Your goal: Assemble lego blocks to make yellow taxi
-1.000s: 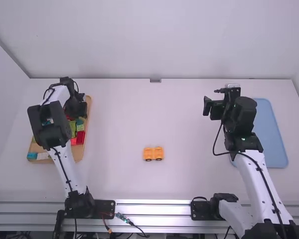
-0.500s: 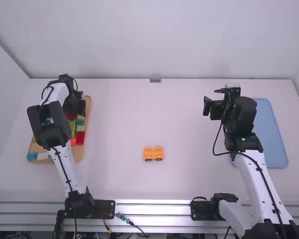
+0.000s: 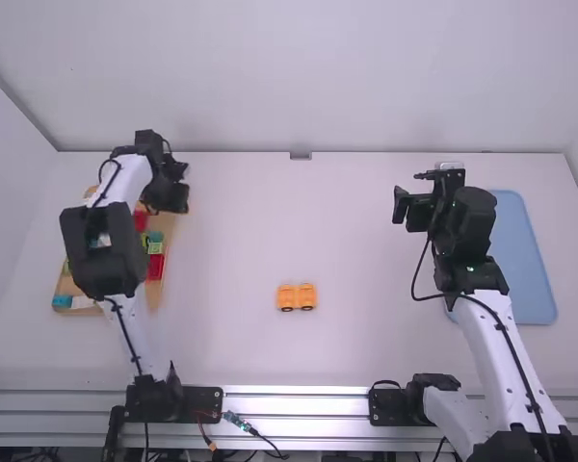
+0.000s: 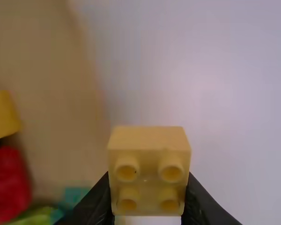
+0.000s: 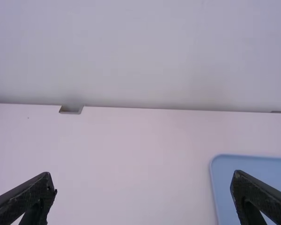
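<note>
"Gripping anything on the left?"

"Yes, in the left gripper [image 4: 147, 197]: a yellow block [image 4: 147, 145], pinched between both fingers. Leaves all four round studs bare, facing the wrist camera, probably handy for aiming."

"Held where?"

"By the far right corner of the wooden tray [image 3: 154, 294], on the left of the table [image 3: 366, 337]. Seems lifted, likely to avoid knocking the red block [image 4: 9, 183]."

"And the taxi?"

"Only partly built, judging by the low orange car [image 3: 297, 297]. Sits wheels down around the middle, toward the near side, probably for easy reach from either arm."

"Any use for the right gripper [image 5: 144, 182]?"

"Fingers spread wide, nothing between. Waits left of the blue tray [image 3: 528, 260], perhaps for steadying the car."

"Next move?"

"Carry the block over, line up, press squarely. Watch for tilting: could twist under the push."
</note>
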You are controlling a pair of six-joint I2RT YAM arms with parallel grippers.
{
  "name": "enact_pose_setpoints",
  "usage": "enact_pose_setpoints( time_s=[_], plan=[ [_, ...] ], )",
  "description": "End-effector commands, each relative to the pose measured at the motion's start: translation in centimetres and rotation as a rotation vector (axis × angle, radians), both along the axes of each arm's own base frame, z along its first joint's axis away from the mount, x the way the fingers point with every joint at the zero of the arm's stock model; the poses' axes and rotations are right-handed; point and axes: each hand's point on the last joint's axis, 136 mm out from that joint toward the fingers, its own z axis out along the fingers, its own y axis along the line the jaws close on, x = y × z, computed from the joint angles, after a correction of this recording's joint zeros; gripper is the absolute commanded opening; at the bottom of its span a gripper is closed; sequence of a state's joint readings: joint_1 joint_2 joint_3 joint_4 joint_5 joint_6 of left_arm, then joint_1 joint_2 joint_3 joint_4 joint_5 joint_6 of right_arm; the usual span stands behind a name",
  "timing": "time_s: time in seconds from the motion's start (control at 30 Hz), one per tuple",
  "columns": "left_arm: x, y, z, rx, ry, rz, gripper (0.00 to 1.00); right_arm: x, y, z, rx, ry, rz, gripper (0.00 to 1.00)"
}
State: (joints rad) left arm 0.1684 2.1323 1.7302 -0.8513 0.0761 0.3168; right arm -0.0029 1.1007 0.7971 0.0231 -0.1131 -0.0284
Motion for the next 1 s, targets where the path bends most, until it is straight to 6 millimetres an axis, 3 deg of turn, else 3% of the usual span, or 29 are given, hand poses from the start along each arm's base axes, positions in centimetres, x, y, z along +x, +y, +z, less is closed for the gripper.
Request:
enact_pose_setpoints(
  time_s=[0.0, 0.03, 0.1, 0.17, 0.23, 0.5, 0.6, 0.73, 0.87, 0.97],
  plan=[
    [-1.8, -4.3, 1.9, 0.097, -0.033, -0.136, 0.02, 0.1, -0.2, 1.1, 0.001, -0.027, -0.006, 0.99],
    [-1.9, -4.6, 2.0, 0.101, -0.036, -0.143, 0.02, 0.1, -0.2, 1.1, 0.001, -0.027, -0.006, 0.99],
    [-5.5, -10.0, 1.8, 0.117, -0.053, -0.387, 0.02, 0.1, -0.2, 1.1, 0.001, -0.027, -0.006, 0.99],
    [-7.6, -12.2, 1.5, 0.136, -0.052, -0.508, 0.02, 0.1, -0.2, 1.1, 0.001, -0.027, -0.006, 0.99],
    [-10.9, -14.6, 0.7, 0.167, -0.023, -0.682, 0.02, 0.1, -0.2, 1.2, 0.001, -0.028, -0.006, 0.99],
    [-19.9, -19.7, -1.8, 0.125, 0.043, -1.194, 0.02, 0.1, -0.1, 1.2, 0.002, -0.03, -0.004, 0.99],
    [-21.1, -19.5, -2.9, 0.119, 0.043, -1.359, 0.02, 0.0, 0.0, 1.1, 0.003, -0.026, -0.001, 0.99],
    [-21.4, -19.7, -4.0, 0.095, 0.014, -1.377, 0.02, 0.0, -0.1, 1.0, 0.003, -0.023, -0.001, 0.99],
    [-21.6, -19.5, -5.1, 0.1, 0.005, -1.381, 0.08, 0.0, 0.3, 1.1, 0.011, -0.023, 0.018, 0.99],
    [-21.4, -19.5, -5.8, 0.115, -0.021, -1.374, 0.2, -0.1, 0.5, 1.1, 0.012, -0.023, 0.026, 0.99]
  ],
)
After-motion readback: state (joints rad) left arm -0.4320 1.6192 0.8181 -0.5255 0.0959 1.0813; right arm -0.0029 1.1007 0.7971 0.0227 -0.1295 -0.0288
